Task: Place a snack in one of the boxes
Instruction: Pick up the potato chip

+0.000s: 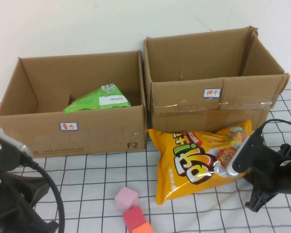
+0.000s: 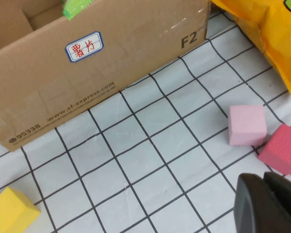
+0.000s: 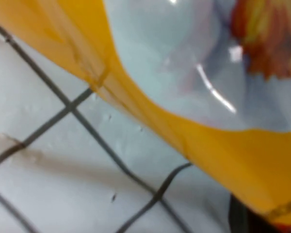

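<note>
A yellow snack bag (image 1: 199, 158) lies on the table in front of the right cardboard box (image 1: 208, 104), its far corner leaning on the box. My right gripper (image 1: 236, 164) is at the bag's right edge and shut on it. In the right wrist view the bag (image 3: 194, 97) covers the upper right of the frame, its edge raised off the table over one dark finger (image 3: 240, 218). A green snack bag (image 1: 99, 98) lies inside the left cardboard box (image 1: 72, 133). My left gripper (image 2: 263, 180) is shut and empty, high over the table near the front left, apart from the bags.
A pink cube (image 1: 126, 198) and a red cube (image 1: 135, 218) lie in front of the yellow bag. They also show in the left wrist view as the pink cube (image 2: 247, 125) and red cube (image 2: 281, 148). A yellow cube (image 2: 12, 209) lies near the left box (image 2: 87, 73).
</note>
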{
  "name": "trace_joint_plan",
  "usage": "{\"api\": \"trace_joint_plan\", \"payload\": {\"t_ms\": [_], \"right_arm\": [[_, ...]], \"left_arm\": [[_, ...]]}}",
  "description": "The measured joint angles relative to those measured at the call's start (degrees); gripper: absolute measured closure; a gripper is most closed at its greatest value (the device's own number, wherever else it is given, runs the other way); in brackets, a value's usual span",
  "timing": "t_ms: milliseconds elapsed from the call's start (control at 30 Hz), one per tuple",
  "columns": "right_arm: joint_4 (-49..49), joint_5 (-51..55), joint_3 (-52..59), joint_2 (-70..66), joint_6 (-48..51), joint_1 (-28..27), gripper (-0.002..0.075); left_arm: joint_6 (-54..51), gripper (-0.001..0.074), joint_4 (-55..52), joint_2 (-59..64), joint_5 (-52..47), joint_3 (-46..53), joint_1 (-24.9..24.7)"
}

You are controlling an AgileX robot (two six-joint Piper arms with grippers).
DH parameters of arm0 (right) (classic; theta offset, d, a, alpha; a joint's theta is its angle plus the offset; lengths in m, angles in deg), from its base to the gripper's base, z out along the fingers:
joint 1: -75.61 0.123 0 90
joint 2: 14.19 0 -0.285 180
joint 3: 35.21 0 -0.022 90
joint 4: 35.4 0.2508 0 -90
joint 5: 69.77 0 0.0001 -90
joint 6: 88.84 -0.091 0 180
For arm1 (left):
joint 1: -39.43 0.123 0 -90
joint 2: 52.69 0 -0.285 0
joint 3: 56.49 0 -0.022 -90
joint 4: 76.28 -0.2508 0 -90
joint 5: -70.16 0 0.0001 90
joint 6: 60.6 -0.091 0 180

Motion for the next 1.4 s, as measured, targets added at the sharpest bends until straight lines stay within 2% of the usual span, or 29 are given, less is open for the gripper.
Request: {"api": "trace_joint_plan", "payload": {"t_ms": [100, 200, 367, 700, 1033, 1400], "right_arm": [[0.1, 3.0, 0.0, 1.9, 0.0, -0.1, 0.0692], [0.2, 6.2, 0.0, 4.5, 0.1, -0.1, 0.0711], [0.3, 12.2, 0.0, 10.4, 0.1, -0.1, 0.0719], [8.0, 21.2, 0.0, 17.6, 0.1, -0.1, 0.0722], [8.8, 23.4, 0.1, 22.6, 0.8, -0.1, 0.0723], [9.2, 24.7, 0.1, 23.9, 9.1, -0.1, 0.0724]], "left_arm": [[0.1, 0.0736, 0.0, 0.0, 0.0, 0.0, 0.0], [0.1, 0.0736, 0.0, 0.0, -0.1, 0.0, 0.0], [0.1, 0.0736, 0.0, 0.0, -0.1, 0.1, 0.0], [2.0, 0.0736, 0.0, 0.0, 1.8, 0.1, 0.0], [2.9, 0.0736, 0.0, 0.0, 2.1, 0.1, 0.0], [3.6, 0.0736, -0.1, 0.0, 2.1, 0.1, 0.0]]}}
